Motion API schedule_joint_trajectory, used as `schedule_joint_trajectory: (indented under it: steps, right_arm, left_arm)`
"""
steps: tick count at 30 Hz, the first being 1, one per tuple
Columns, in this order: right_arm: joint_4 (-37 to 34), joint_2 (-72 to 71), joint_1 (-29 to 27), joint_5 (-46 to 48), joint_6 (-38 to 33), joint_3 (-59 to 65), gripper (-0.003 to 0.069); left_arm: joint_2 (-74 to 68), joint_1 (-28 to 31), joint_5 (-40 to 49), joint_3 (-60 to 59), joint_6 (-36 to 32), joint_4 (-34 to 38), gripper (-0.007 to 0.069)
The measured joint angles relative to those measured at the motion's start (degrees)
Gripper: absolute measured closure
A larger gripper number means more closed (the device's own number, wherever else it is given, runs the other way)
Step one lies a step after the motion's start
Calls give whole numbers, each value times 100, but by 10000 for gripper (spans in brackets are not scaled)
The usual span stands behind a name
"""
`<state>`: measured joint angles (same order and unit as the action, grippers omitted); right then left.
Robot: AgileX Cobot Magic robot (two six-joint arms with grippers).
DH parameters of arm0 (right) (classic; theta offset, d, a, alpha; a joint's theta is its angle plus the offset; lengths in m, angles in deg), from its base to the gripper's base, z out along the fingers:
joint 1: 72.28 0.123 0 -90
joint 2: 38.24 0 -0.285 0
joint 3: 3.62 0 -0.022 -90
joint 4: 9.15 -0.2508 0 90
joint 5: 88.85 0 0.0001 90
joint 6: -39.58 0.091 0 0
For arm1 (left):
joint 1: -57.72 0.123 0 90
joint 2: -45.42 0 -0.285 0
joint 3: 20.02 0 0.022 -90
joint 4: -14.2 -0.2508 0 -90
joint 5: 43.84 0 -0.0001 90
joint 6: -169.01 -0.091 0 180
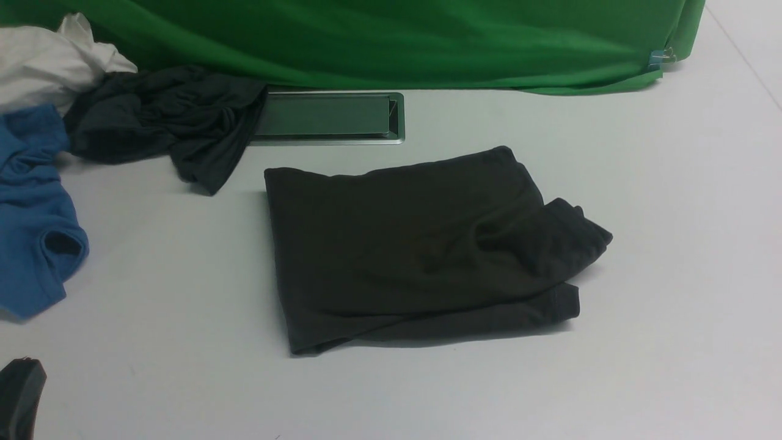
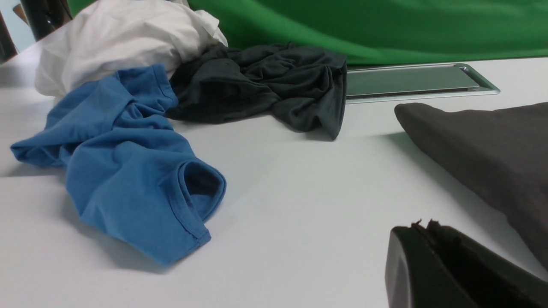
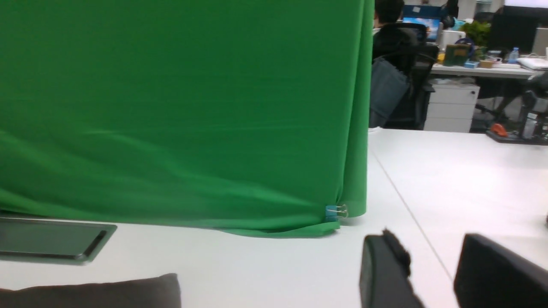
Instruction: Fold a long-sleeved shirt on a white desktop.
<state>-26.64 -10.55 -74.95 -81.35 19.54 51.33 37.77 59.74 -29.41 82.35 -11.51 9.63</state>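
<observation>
shirt: the large, very dark brownish-black cotton long-sleeved shirt (image 1: 421,250) lies folded into a compact, roughly rectangular packet near the middle of the white matte tabletop (image 1: 672,305), a little toward the far edge; nothing touches it.
layers: several thicknesses are stacked; a bunched sleeve or cuff end (image 1: 574,235) sticks out toward the tabletop's right edge, and a lower layer peeks out along the near side.
handling: judged soft, limp and light; it should sag and unfold if lifted by one layer, and slide easily on the smooth top.
where to hold: best pinched at the edges through all layers, say at the near left corner (image 1: 299,348) and the right-hand hem (image 1: 565,305), not on the flat middle.
task state: the fold looks nearly or wholly done; only the protruding right end seems untidy.
left gripper: the black left gripper (image 2: 421,239) has its jaws pressed together on nothing, low over the tabletop near its near left corner, apart from the shirt.
right gripper: the black right gripper (image 3: 432,269) stands with jaws parted and empty, toward the right side, clear of the shirt.
hatch: the rectangular grey metal cable hatch (image 1: 327,116) sits just beyond the shirt.
other clothes: a crumpled charcoal-grey garment (image 1: 165,122), a blue shirt (image 1: 33,220) and a white cloth (image 1: 43,61) crowd the far left corner.
backdrop: green cloth (image 1: 391,36) hangs along the far edge.
</observation>
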Motion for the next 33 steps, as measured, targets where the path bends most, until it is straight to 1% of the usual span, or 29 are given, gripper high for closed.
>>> schedule_joint_trajectory:
  steps: [5,20,22,24,27,29,33]
  right_arm:
    - [0,0,-116,0,0,0,420]
    - [0,0,-122,0,0,0,420]
    - [115,0,-122,0,58,0,420]
    - [463,0,-122,0,403,0,420]
    - [1353,0,-122,0,1609,0,420]
    - [1806,0,-122,0,2385,0,420]
    - [2046,0,-122,0,2759,0,420]
  left_arm:
    - [0,7,0,0,-6,0,605]
    - [0,7,0,0,-28,0,605]
    - [0,7,0,0,-28,0,605]
    - [0,7,0,0,-28,0,605]
    - [0,7,0,0,-28,0,605]
    - [0,7,0,0,-28,0,605]
    - [0,7,0,0,-28,0,605]
